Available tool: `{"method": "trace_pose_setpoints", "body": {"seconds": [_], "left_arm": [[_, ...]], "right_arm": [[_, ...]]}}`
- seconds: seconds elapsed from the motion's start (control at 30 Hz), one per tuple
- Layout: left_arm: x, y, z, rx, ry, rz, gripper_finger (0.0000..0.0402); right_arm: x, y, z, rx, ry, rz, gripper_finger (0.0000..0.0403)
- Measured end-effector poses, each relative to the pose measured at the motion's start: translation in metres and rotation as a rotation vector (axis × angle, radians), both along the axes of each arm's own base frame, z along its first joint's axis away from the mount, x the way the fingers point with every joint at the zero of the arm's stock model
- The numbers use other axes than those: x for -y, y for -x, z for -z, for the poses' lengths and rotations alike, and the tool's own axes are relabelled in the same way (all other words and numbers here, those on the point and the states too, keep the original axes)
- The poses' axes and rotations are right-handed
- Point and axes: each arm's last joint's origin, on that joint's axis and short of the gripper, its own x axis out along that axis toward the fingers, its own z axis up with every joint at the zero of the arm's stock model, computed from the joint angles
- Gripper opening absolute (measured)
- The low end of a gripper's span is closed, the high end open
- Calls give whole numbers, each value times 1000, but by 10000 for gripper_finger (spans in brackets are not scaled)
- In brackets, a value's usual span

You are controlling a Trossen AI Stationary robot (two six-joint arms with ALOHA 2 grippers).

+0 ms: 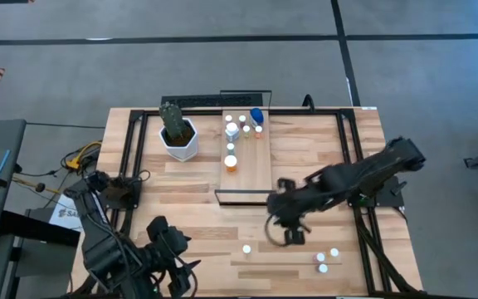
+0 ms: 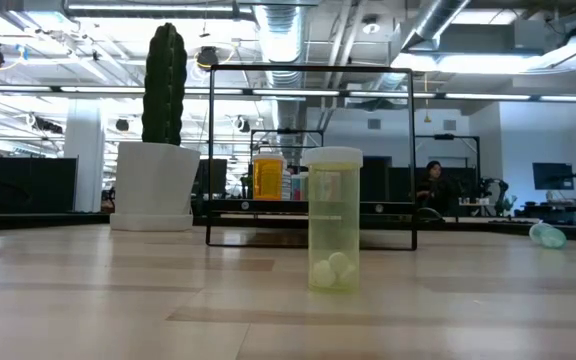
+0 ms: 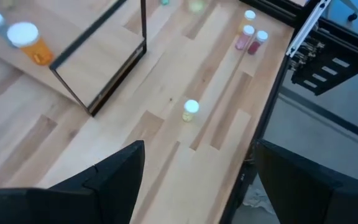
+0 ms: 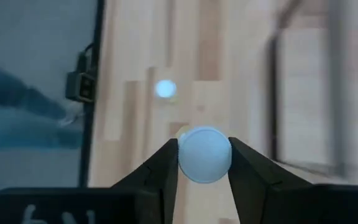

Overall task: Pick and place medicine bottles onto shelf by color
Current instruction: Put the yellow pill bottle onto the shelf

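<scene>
Two reddish bottles [image 1: 328,259] stand near the right claw [image 1: 293,235] pinching a white-capped bottle [image 4: 204,154]; left claw [image 3: 197,180] spread.

Pictured: white-capped medicine bottles [image 1: 232,129], orange, white and one blue, upright on the light-wood shelf [image 1: 256,178]; a pale green bottle [image 2: 334,220] upright in front; two reddish bottles [image 3: 252,38] near the edge; another bottle [image 4: 204,154] pinched between fingers.
</scene>
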Motion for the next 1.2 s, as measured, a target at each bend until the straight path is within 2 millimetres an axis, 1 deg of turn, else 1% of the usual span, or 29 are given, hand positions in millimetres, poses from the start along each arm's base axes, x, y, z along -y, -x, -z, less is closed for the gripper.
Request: {"method": "trace_pose_setpoints", "body": {"seconds": [0.1,0.2,0.3,0.43,0.53,0.63,0.73,0.83,1.0,1.13,1.2], "left_arm": [[-9,-4,-4,-3,-19,6,286],[-24,-10,-11,2,-28,-5,286],[-40,-19,-15,9,-34,-46,286],[-64,-36,-16,9,-43,-124,286],[-82,-47,-17,8,-43,-189,286],[-98,-55,-21,29,-18,-256,286],[-108,-61,-22,48,4,-303,286],[-113,-65,-22,59,29,-345,286],[-120,-69,-22,90,41,-396,286],[-127,-72,-22,85,25,-411,286],[-131,-72,-22,71,7,-415,286]], "right_arm": [[17,16,-16,47,73,73,135],[39,28,-27,61,132,152,134],[64,35,-30,21,204,206,135],[104,32,-25,-48,309,238,136],[136,18,-9,-39,360,245,136],[168,6,12,-53,382,229,136],[201,-2,37,-95,386,259,136],[227,-13,61,-152,378,313,136],[255,-29,93,-214,348,380,136],[266,-42,115,-230,321,384,136],[268,-46,123,-233,312,380,136]]}}
